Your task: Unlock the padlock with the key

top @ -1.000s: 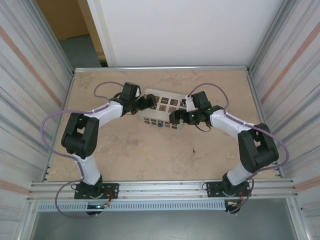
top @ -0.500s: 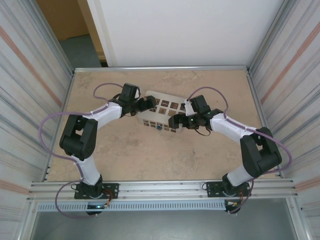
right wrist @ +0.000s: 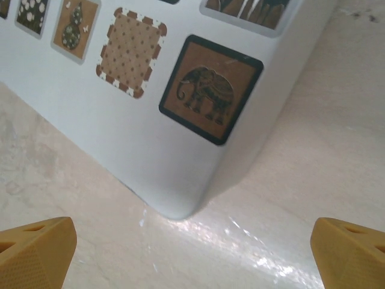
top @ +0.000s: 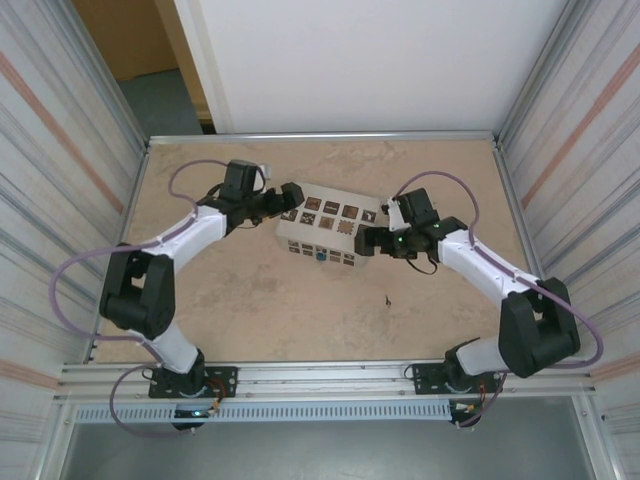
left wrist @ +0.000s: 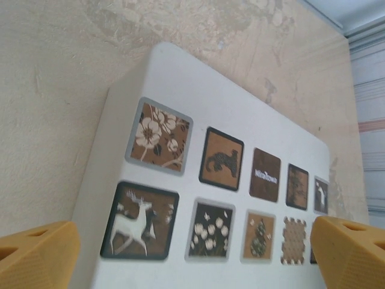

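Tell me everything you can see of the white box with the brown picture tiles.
The white rounded box, plastic-looking, lies skewed on the beige table. Brown square pictures cover its faces: flowers, a deer, an elephant. The left gripper and right gripper, both open, flank its ends; contact is unclear.

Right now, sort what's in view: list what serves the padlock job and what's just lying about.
For the job: box; blue fitting on its front, perhaps the padlock; left gripper and right gripper, both open.
Lying about: dark speck on the table, too small to identify.
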